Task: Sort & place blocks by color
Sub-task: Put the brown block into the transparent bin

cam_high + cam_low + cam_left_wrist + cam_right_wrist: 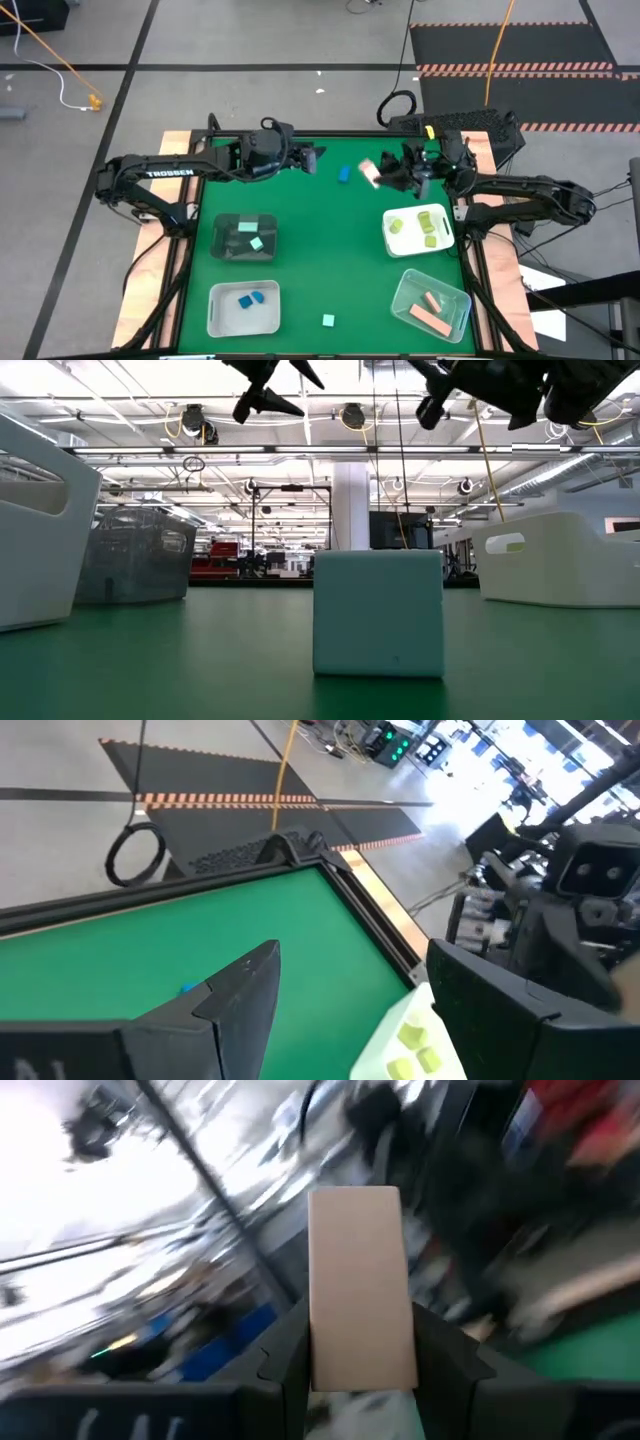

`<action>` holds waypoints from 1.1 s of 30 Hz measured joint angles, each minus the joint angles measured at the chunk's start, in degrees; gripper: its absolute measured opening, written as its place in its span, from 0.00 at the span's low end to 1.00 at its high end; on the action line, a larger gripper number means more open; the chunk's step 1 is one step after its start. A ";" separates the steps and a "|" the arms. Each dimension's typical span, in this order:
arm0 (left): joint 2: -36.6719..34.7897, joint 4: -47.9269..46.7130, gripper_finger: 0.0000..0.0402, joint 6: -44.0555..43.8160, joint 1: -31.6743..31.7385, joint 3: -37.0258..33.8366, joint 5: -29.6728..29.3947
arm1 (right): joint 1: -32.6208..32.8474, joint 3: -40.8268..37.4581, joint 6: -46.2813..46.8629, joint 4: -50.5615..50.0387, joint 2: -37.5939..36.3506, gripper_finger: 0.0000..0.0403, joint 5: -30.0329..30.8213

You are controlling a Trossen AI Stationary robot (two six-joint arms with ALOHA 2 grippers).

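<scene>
My right gripper (378,175) hangs above the far middle of the green table (320,260), shut on a salmon-tan bar block (360,1280). My left gripper (312,157) hovers open and empty near the far edge, to the left of a blue block (343,174) that lies flat on the table. A pale mint cube (378,612) rests on the table near the front edge. The dark bin (228,248) holds mint blocks and the white bin (220,318) holds blue ones. The right white bin (446,238) holds yellow-green blocks, the clear bin (412,290) salmon ones. My right gripper pinches the salmon-tan bar between its two fingers (285,1365), which press on the two long sides at its near end (360,1365). The bar runs along the fingers and sticks out well past their tips. It is lifted clear of the table.
The four bins stand in two pairs at the table's left and right. The middle strip of green table holds only the blue block and the mint cube. Both arms are close together over the far edge, with cables (395,105) on the floor behind the table.
</scene>
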 joint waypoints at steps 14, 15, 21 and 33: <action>0.00 -0.62 0.62 -1.31 -5.70 0.00 0.04 | 15.79 0.00 14.57 -44.19 -11.85 0.28 -25.08; 0.00 -1.02 0.62 -1.29 -6.03 0.00 0.10 | 17.78 0.00 13.96 -47.44 -12.86 0.28 -24.63; 0.00 -2.73 0.62 1.17 -6.95 0.00 0.09 | 29.28 0.00 12.33 -63.24 -17.82 0.28 -13.66; 0.02 -5.00 0.62 9.83 -6.77 0.00 0.04 | 52.44 0.02 35.54 -82.08 -14.72 0.28 9.60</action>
